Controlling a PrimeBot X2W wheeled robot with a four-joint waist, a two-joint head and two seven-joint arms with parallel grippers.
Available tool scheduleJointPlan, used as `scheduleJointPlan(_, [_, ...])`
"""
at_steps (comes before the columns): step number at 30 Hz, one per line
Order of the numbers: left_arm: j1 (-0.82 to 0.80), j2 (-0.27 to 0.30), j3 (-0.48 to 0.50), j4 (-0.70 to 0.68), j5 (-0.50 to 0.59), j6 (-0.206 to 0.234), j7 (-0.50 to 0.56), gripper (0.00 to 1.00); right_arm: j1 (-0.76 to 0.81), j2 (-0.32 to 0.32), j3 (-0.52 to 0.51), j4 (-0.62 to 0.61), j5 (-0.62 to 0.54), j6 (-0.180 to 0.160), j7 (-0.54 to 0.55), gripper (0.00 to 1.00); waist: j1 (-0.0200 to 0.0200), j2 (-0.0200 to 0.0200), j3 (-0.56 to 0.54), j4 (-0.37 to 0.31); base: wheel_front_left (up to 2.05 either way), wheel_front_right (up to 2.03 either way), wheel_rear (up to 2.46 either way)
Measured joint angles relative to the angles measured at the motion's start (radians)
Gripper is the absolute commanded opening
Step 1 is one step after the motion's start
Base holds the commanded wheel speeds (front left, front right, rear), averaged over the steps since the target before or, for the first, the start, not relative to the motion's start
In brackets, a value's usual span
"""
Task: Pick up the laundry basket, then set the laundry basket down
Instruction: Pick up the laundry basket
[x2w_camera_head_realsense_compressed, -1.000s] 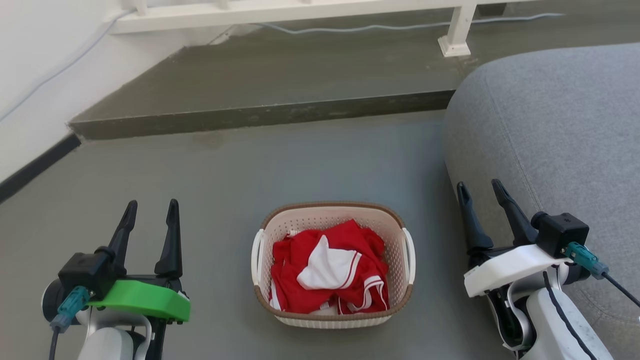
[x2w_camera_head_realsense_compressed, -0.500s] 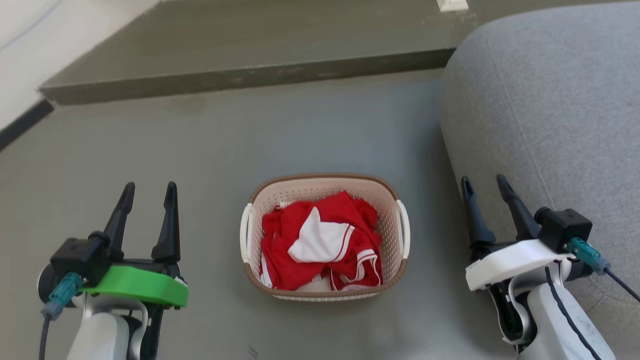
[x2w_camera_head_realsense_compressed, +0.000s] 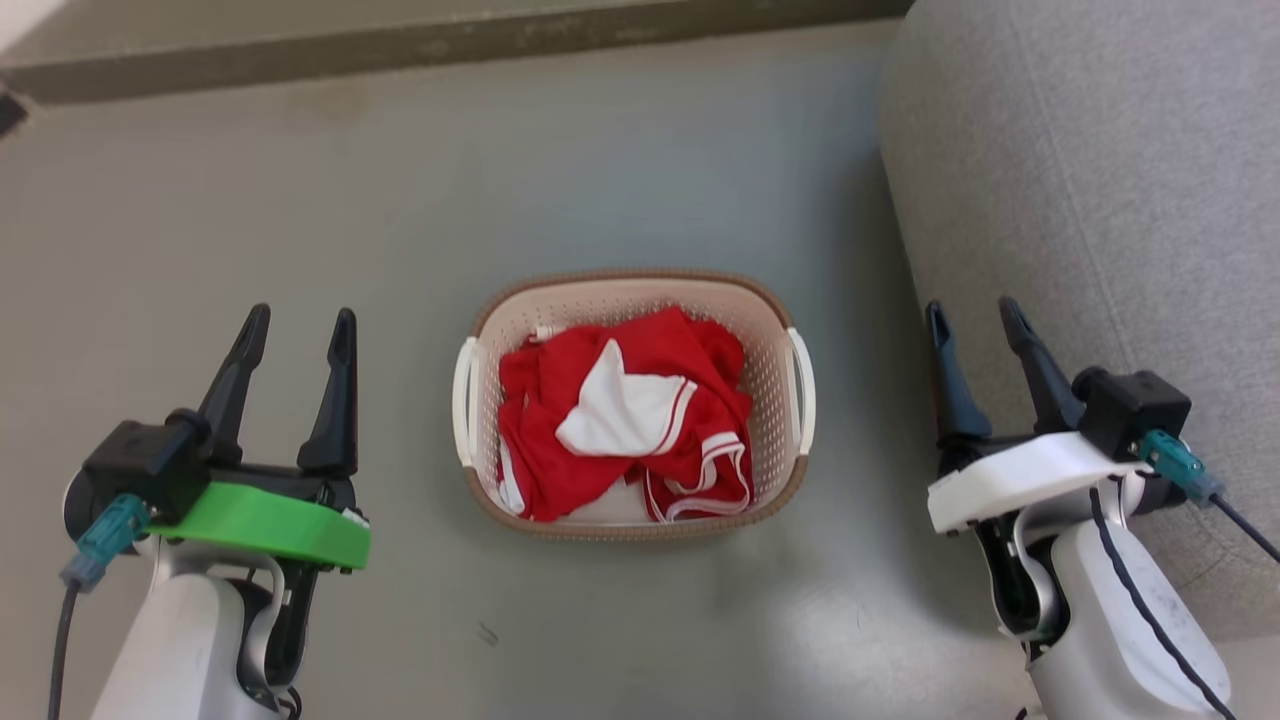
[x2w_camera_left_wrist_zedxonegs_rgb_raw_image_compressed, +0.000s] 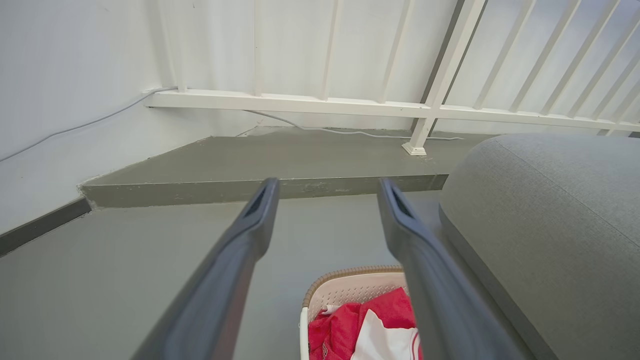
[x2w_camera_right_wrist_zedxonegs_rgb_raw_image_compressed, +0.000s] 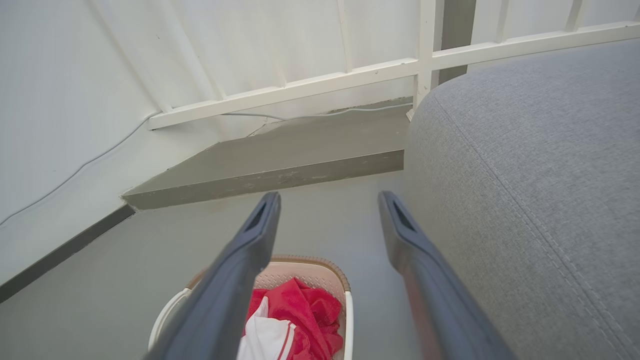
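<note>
From the head view, the laundry basket (x2w_camera_head_realsense_compressed: 625, 277) sits on the grey floor (x2w_camera_head_realsense_compressed: 300, 150) with a crumpled red-and-white garment (x2w_camera_head_realsense_compressed: 625, 410) inside. It lies between the left pincer (x2w_camera_head_realsense_compressed: 302, 315) and the right pincer (x2w_camera_head_realsense_compressed: 971, 305), both spread, empty and clear of its white handles, with a grey sofa (x2w_camera_head_realsense_compressed: 1090, 200) at right. In the left wrist view, spread fingers frame a raised step (x2w_camera_left_wrist_zedxonegs_rgb_raw_image_compressed: 260, 185) and a white railing (x2w_camera_left_wrist_zedxonegs_rgb_raw_image_compressed: 350, 105), with the basket low between them. In the right wrist view, spread fingers point past the basket beside the sofa.
</note>
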Motion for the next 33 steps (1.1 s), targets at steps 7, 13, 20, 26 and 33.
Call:
scheduleJointPlan(7, [-0.057, 0.035, -0.042, 0.012, -0.034, 0.000, 0.000, 1.00, -0.045, 0.001, 0.004, 0.009, -0.006, -0.026, -0.001, 1.00, 0.0000, 0.0000, 0.087, -0.004, 0.00, 0.00, 0.00])
scheduleJointPlan(13, [-0.112, 0.063, -0.081, 0.038, -0.070, 0.000, 0.000, 1.00, -0.084, 0.002, 0.011, 0.037, 0.029, -0.044, -0.001, 1.00, 0.0000, 0.0000, 0.166, -0.006, 0.00, 0.00, 0.00])
scheduleJointPlan(20, [-0.185, 0.089, -0.124, 0.072, -0.111, 0.000, 0.000, 1.00, -0.137, 0.002, 0.019, 0.089, 0.072, -0.061, -0.001, 1.00, -0.0001, 0.0000, 0.253, -0.005, 0.00, 0.00, 0.00])
scheduleJointPlan(26, [-0.234, 0.111, -0.204, 0.136, -0.160, 0.000, 0.000, 1.00, -0.197, 0.001, 0.035, 0.160, 0.083, -0.078, -0.002, 1.00, -0.0001, 0.0000, 0.323, -0.002, 0.00, 0.00, 0.00])
scheduleJointPlan(33, [-0.327, 0.116, -0.266, 0.214, -0.216, 0.000, 0.017, 1.00, -0.272, 0.001, 0.052, 0.233, 0.107, -0.088, -0.002, 1.00, -0.0002, -0.0001, 0.397, 0.003, 0.00, 0.00, 0.00])
